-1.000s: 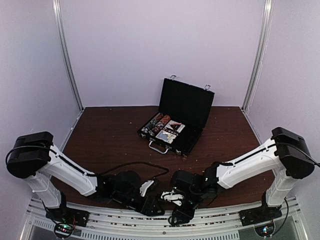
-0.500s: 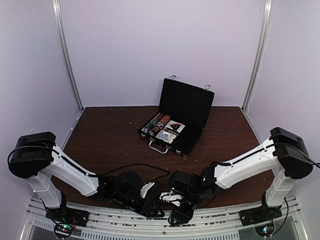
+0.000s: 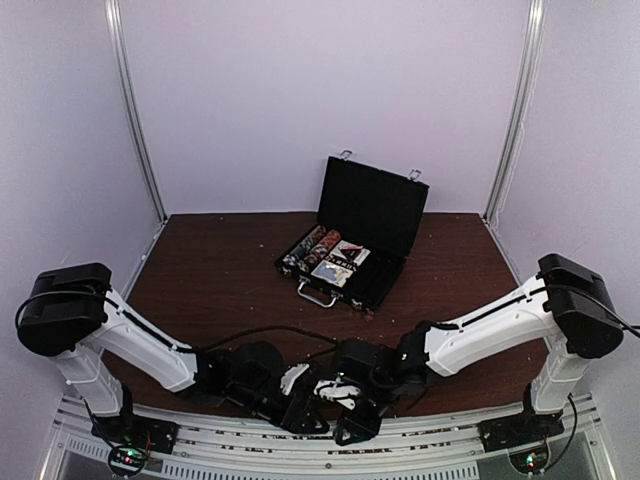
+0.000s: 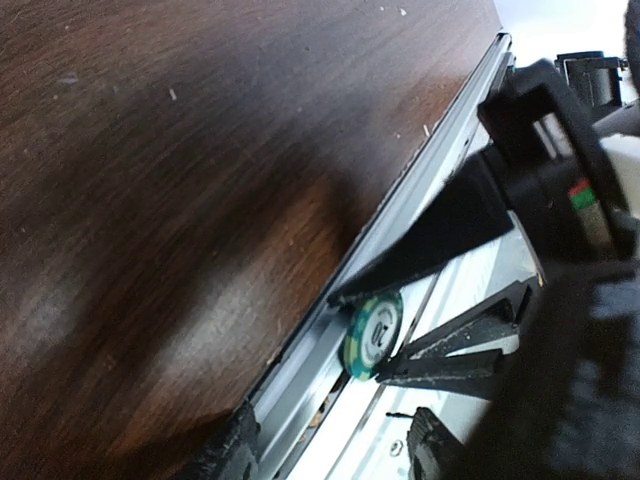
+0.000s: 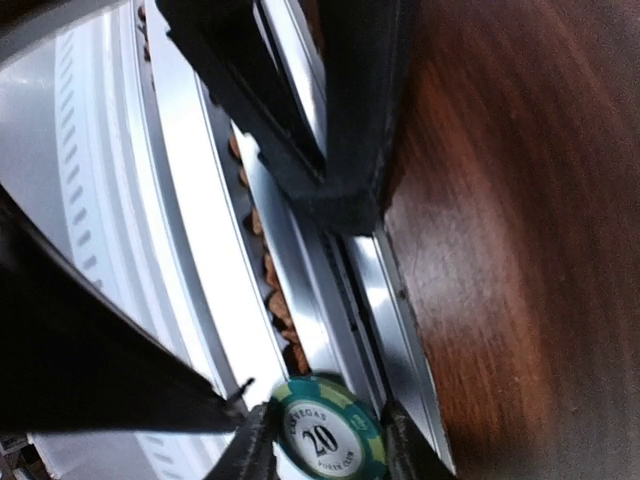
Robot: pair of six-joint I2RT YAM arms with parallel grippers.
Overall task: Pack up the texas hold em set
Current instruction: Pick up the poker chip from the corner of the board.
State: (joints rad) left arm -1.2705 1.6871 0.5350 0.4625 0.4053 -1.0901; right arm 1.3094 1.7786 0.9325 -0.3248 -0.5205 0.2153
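Right pincer [image 5: 323, 452]: pinching green poker chip [image 4: 372, 333] by its rim, at table's [image 4: 200, 150] near-edge rail [image 4: 400, 205]. Left pincer [image 4: 330, 452]: partly open, chip just ahead.

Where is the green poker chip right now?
The green poker chip is at the middle of the near edge of the table, against the metal rail, between the fingertips of the right gripper. The open case sits far behind it.
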